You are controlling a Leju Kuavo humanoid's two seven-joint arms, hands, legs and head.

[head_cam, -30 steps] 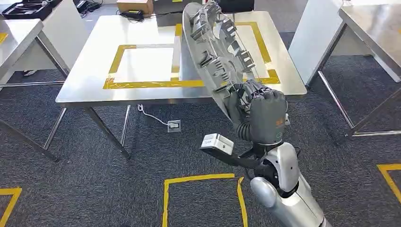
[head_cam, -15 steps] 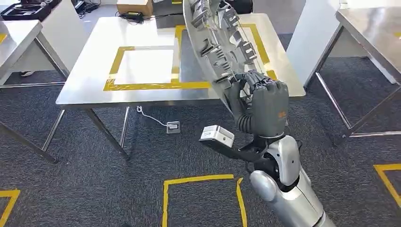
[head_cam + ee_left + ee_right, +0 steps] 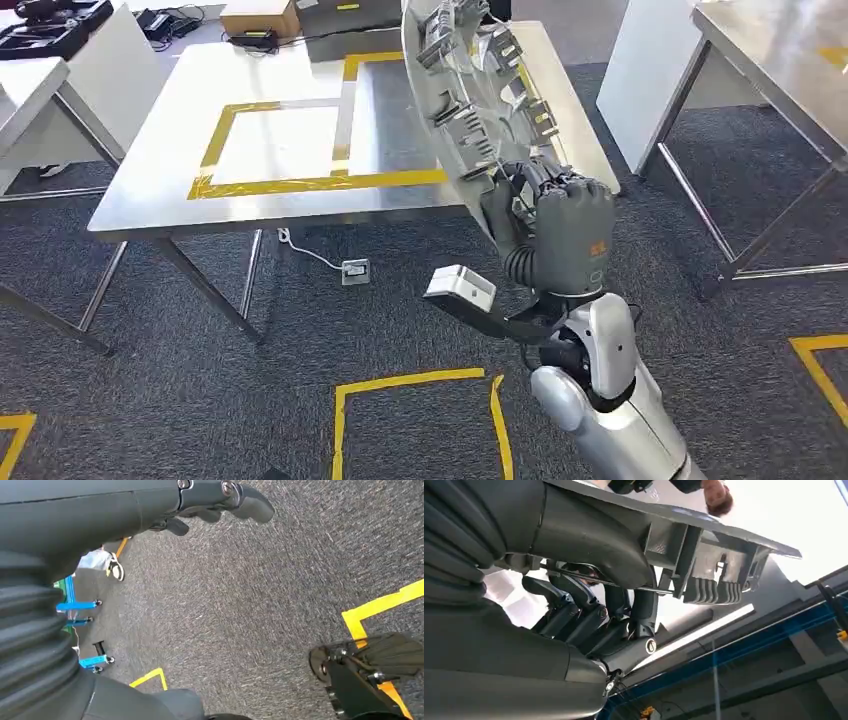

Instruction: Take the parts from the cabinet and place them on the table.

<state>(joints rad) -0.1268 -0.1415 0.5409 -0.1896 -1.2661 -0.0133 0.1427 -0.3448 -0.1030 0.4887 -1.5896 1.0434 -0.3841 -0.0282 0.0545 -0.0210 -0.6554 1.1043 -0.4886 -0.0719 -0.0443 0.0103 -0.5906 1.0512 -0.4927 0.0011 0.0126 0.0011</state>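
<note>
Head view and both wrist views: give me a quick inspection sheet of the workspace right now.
Surface: steel table ahead, yellow tape rectangles marked on it.
Job's things: grey ribbed part held tilted in front of the table, not yet set down.
Clutter: cardboard box at the table's far edge.
Hands: right robot hand grips the part's lower edge; left robot hand hangs over the carpet, holding nothing.
Cables: white cable to a floor socket under the table.
Surroundings: grey carpet, yellow floor tape, neighbouring tables.
</note>
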